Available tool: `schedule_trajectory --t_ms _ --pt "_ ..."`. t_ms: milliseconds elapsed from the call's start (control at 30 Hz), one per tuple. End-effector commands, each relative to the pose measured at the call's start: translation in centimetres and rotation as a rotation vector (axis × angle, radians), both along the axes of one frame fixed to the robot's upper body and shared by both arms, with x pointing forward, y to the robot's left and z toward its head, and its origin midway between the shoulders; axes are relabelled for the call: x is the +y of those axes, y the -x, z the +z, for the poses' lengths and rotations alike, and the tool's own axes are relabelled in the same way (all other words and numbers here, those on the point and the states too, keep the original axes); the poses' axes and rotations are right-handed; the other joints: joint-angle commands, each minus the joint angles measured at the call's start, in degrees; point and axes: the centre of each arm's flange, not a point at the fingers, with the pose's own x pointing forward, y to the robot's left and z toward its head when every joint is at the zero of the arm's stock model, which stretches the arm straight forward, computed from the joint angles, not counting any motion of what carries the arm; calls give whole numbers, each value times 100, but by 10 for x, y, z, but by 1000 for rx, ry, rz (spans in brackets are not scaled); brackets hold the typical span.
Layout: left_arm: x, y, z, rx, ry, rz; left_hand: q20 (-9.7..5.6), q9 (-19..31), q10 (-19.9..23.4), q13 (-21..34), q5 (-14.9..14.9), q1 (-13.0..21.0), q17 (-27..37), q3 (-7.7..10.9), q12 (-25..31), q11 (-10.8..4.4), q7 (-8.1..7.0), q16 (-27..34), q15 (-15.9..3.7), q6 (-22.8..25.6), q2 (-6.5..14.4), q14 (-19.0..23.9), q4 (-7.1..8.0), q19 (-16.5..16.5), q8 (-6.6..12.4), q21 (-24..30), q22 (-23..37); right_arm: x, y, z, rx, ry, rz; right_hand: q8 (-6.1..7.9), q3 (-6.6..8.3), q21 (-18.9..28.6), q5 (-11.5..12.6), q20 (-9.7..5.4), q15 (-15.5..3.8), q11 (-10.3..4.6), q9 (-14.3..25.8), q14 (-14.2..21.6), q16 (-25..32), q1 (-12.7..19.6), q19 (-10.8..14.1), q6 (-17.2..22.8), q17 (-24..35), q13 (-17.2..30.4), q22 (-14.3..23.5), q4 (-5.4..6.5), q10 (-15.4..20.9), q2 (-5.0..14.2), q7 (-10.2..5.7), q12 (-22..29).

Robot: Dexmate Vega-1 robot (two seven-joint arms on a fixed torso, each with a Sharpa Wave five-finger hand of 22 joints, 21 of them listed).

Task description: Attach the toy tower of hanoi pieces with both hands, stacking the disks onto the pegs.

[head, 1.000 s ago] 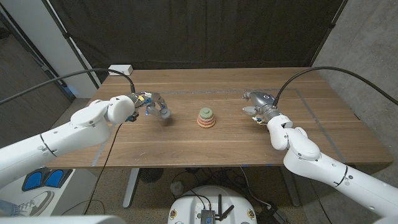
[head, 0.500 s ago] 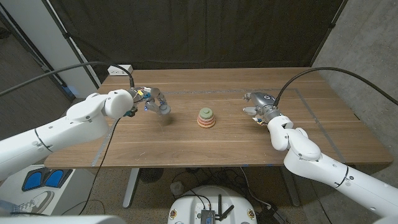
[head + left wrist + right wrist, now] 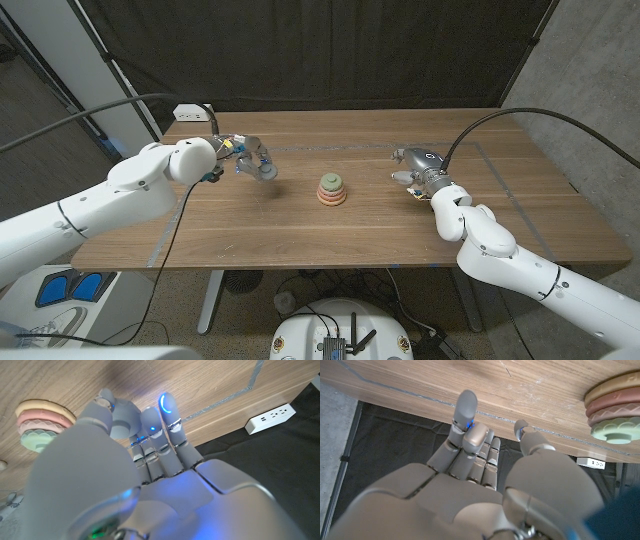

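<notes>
The stack of disks (image 3: 331,188) stands assembled at the middle of the surface (image 3: 300,225): tan, pink, green on top. The left hand (image 3: 252,163) and right hand (image 3: 412,166), well apart from it, grasp nothing, fingers curled; little seems left.

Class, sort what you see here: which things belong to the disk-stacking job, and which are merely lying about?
Belongs to the job:
stacked disks
left hand
right hand

Just lying about:
white power strip
wooden table
</notes>
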Motion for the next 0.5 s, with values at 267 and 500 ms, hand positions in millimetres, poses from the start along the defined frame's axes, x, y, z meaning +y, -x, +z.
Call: schedule_trajectory --t_ms 267,500 --pt "-13 -7 12 -6 -4 -49 -685 46 481 395 34 46 96 5 -35 -373 8 3 -123 83 41 83 4 80 -21 26 12 -2 -7 2 5 -11 1 54 3 -9 32 -236 -92 -6 3 3 42 -34 2 96 36 19 9 -6 104 25 51 20" --pt "-21 -9 19 -20 2 -86 -685 51 480 400 34 48 101 5 -47 -372 7 -12 -123 89 43 72 5 79 -29 25 12 -6 -6 2 3 -17 -8 54 4 -6 37 -235 -92 -15 0 -2 43 -40 4 108 32 28 13 -8 123 28 49 27"
